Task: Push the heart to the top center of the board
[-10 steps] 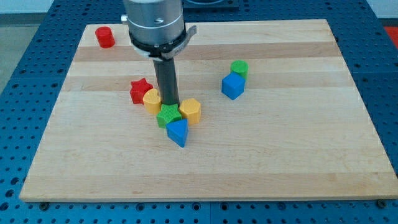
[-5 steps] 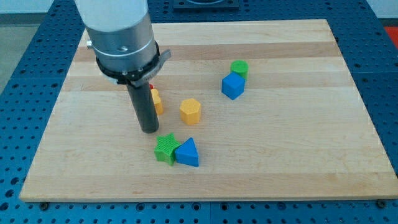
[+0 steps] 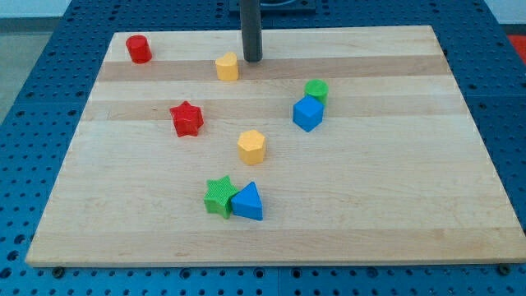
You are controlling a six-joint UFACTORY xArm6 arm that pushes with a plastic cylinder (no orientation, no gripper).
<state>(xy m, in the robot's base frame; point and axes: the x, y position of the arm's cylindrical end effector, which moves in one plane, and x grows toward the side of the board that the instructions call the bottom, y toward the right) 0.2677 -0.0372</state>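
Our tip (image 3: 251,59) is resting near the top centre of the wooden board (image 3: 394,205), with the yellow heart (image 3: 227,67) lying just beside it toward the view's left and slightly lower; whether the two are touching, we cannot tell. The pale board is sitting on a blue perforated table (image 3: 33,99), which is showing on all sides. Taking the yellow heart as our landmark: the red cylinder (image 3: 138,48) is standing well to its left near the board's top left corner, the red star (image 3: 186,118) is lying below it and to its left, and the yellow hexagonal block (image 3: 252,146) is sitting below it and slightly right. Farther below the heart, the green star (image 3: 219,196) and the blue triangular block (image 3: 247,202) are touching side by side. To the heart's right and lower, the green cylinder (image 3: 316,90) is sitting against the blue cube (image 3: 307,113). Our rod is a plain dark shaft with nothing to open or close; it is carrying nothing, standing upright, its upper part running out of the view's top.
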